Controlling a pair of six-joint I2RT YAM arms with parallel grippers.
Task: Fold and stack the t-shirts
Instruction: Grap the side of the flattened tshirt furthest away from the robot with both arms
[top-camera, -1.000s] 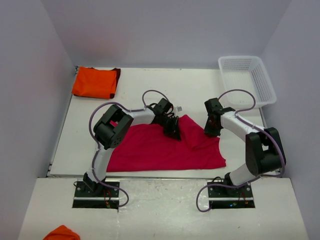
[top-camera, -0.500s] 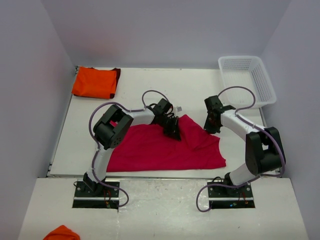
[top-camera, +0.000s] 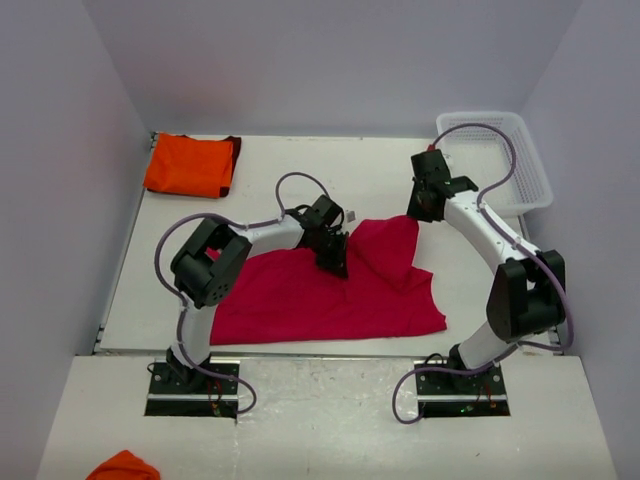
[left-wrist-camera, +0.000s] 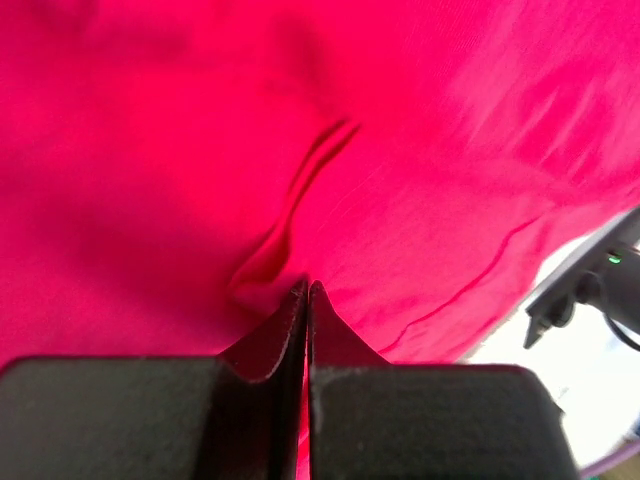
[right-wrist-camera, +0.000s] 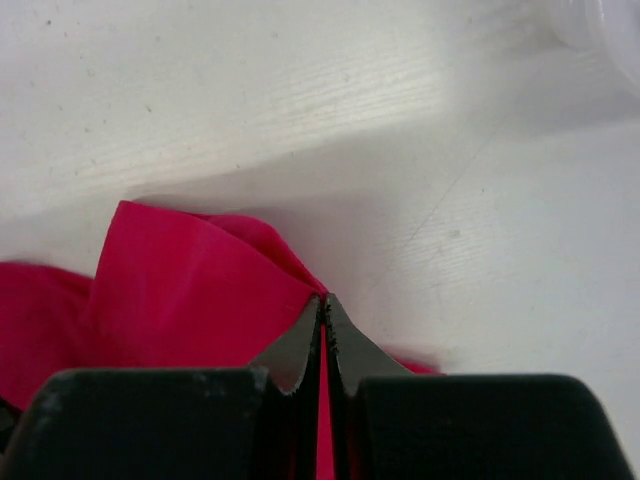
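Note:
The crimson-pink t-shirt (top-camera: 300, 295) lies spread across the middle of the table near the front edge. My left gripper (top-camera: 337, 262) presses down on its upper middle, and the left wrist view shows the jaws (left-wrist-camera: 306, 288) shut on a small pinched fold of the cloth (left-wrist-camera: 200, 150). My right gripper (top-camera: 415, 212) is raised at the shirt's back right, shut on a corner of it, with red cloth (right-wrist-camera: 180, 290) showing between the closed jaws (right-wrist-camera: 324, 300) and hanging down from them. The orange t-shirt (top-camera: 190, 165) with a dark edge lies folded at the back left.
A white lattice basket (top-camera: 497, 155) stands at the back right, close behind the right arm. An orange bundle (top-camera: 125, 466) sits on the near ledge at the bottom left. Grey walls enclose the table on three sides.
My right gripper shut on the crimson shirt's right corner, then rose and moved back toward the basket, pulling the cloth up. The left gripper stayed shut on the shirt.

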